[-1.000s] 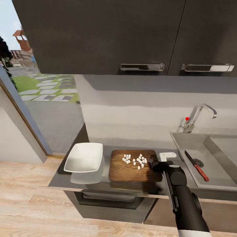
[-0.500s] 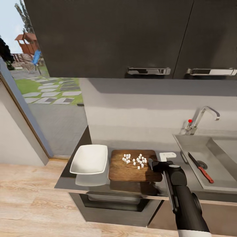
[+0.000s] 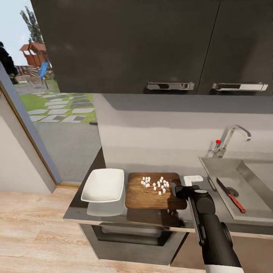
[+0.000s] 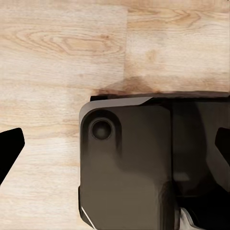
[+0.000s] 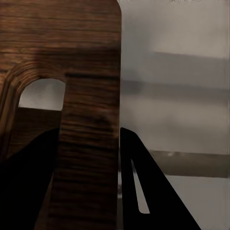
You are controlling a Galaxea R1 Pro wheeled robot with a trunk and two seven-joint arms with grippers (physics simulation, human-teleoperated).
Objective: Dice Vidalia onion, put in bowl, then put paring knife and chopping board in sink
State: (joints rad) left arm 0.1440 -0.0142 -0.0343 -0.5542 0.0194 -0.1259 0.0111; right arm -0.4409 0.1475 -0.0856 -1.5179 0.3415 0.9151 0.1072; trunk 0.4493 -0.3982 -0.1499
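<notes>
Had the right gripper clamped on the board at its sink-side end, dice riding on top, probably for tipping into the bowl; left jaws spread wide.

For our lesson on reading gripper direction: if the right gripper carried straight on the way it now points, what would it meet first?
The right gripper points left across the chopping board, whose handle end sits between its fingers. It would probably meet the diced onion next, then the bowl; heights are unclear.
</notes>
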